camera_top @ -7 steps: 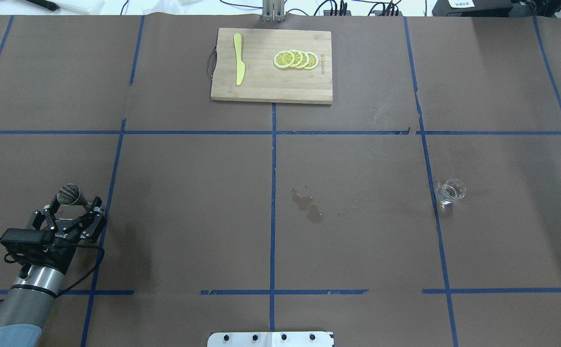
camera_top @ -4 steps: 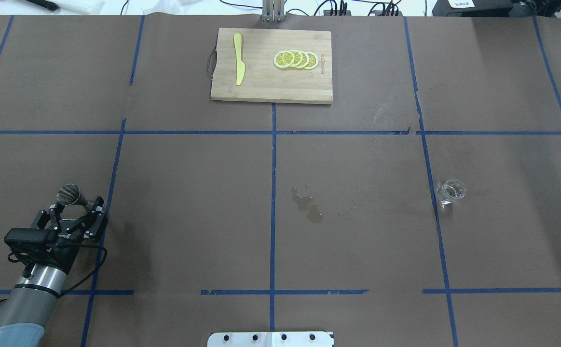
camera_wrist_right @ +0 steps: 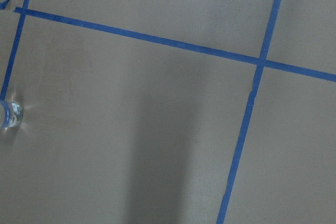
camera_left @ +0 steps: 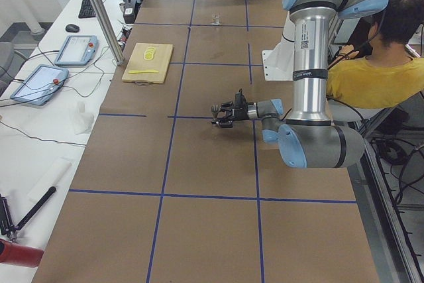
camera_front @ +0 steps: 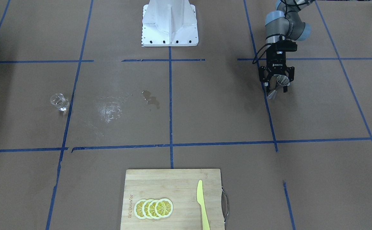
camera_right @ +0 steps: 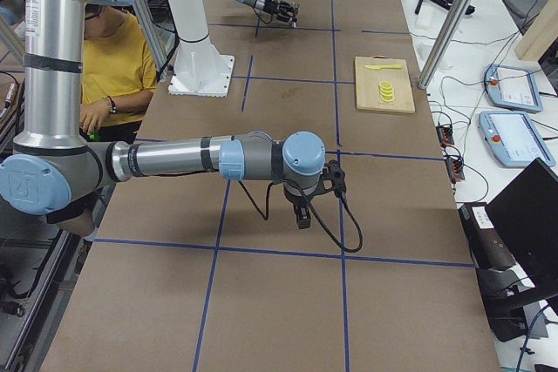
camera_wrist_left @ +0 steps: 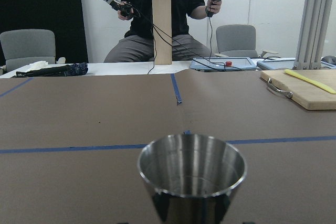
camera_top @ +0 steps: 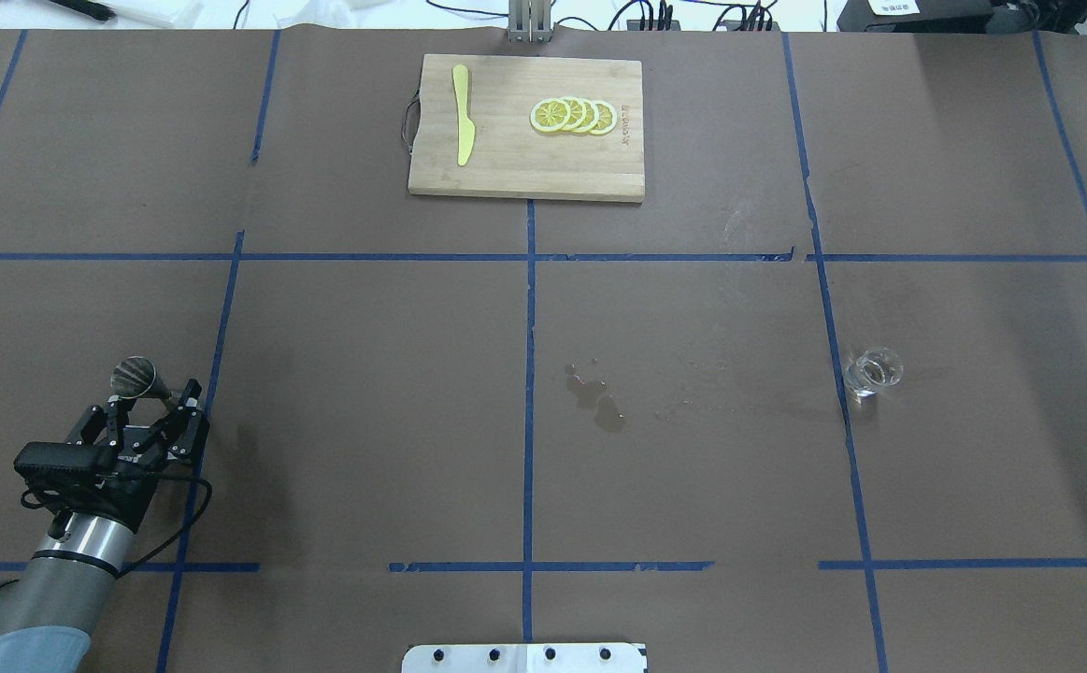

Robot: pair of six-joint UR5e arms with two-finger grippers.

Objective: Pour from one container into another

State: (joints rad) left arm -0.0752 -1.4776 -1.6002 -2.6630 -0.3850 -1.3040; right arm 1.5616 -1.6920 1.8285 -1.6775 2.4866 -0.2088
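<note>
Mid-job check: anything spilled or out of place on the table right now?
Yes: a small wet puddle lies on the brown paper beside the centre tape line, with faint specks trailing toward the glass cup. It looks like spilled liquid. The cup and the metal jigger both stand upright.

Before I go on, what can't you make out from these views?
Right gripper: exterior right only, small below its wrist; open or shut unclear.
Glass cup: too small in overhead, cut by the right wrist view's edge; contents unclear.
Jigger: near rim hides its bottom in left wrist view.
</note>
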